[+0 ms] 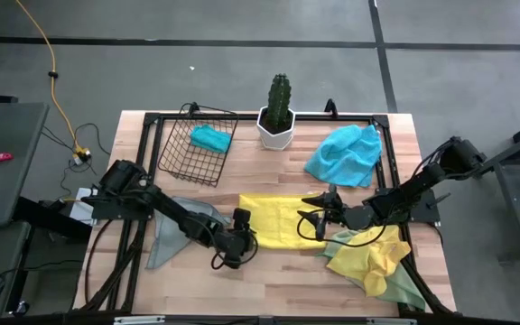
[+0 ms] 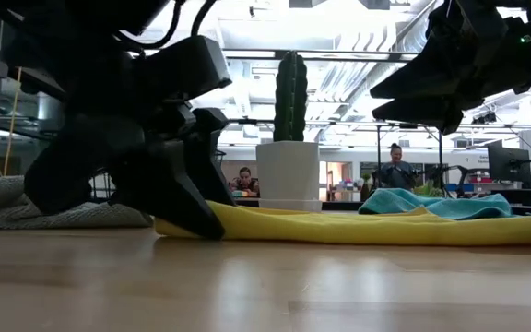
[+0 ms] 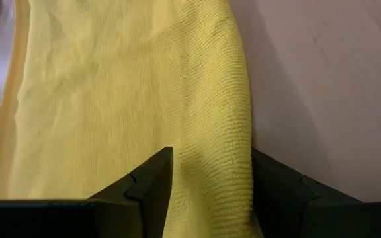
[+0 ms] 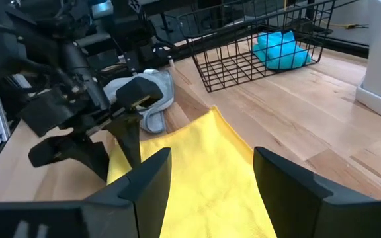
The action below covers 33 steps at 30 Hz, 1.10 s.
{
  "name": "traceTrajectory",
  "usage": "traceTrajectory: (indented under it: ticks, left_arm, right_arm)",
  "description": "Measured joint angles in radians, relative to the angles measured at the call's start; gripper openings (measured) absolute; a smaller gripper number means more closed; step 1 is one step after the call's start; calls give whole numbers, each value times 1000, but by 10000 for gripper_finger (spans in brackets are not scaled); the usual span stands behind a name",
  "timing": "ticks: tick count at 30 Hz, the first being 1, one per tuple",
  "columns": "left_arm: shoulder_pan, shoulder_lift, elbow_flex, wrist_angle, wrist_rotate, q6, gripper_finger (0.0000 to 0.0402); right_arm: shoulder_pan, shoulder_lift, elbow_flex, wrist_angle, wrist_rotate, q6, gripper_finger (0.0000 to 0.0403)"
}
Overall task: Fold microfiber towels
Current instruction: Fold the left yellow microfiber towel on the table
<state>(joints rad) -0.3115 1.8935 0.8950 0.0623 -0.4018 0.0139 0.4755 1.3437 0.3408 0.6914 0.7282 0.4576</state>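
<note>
A bright yellow towel (image 1: pixel 276 221) lies flat in the middle of the table. My left gripper (image 1: pixel 246 236) slants down at the towel's left end. It is open, and the towel's near edge (image 3: pixel 213 165) runs between its fingers. My right gripper (image 1: pixel 309 217) hangs open above the towel's right part (image 4: pixel 207 165), clear of it. A grey towel (image 1: pixel 177 230) lies crumpled under my left arm. A turquoise towel (image 1: pixel 344 153) lies bunched at the far right. A small folded turquoise cloth (image 1: pixel 210 137) rests in the wire basket (image 1: pixel 188 158). My left gripper has the yellow towel's near edge (image 3: pixel 217 198) between its open fingers at the towel's left end, coming down on a slant from the table's left. One fingertip (image 2: pixel 201 221) reaches the table beside the cloth. I cannot tell whether the fingers touch the towel.
A cactus in a white pot (image 1: pixel 278 117) stands at the far middle, between the basket and the turquoise towel. A heap of yellow and pale green cloths (image 1: pixel 377 262) lies at the near right corner. Bare wood (image 1: pixel 278 280) runs along the near edge.
</note>
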Motion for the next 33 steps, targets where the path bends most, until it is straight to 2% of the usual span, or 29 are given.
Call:
traceTrajectory:
  ticks: [8,13,16,19,22,24,33]
  left_arm:
    - [-48,-139,-4,-32,21,-40,172]
    - [-77,-221,-3,27,106,-88,172]
    - [-88,-225,-51,184,114,-79,172]
    - [-78,-213,-155,425,145,-87,172]
    - [-54,-200,-259,623,152,-160,172]
    - [-44,-201,-297,699,151,-221,172]
    - [-42,-213,-314,536,113,-352,172]
  right_arm:
    - [0,0,0,5,-2,-12,206]
    - [0,0,0,8,-3,-11,206]
    - [0,0,0,9,-3,-10,206]
    - [2,0,0,10,-4,-10,206]
    - [3,0,0,11,-4,-11,206]
    - [3,0,0,10,-4,-10,206]
    - [-4,0,0,0,-5,22,206]
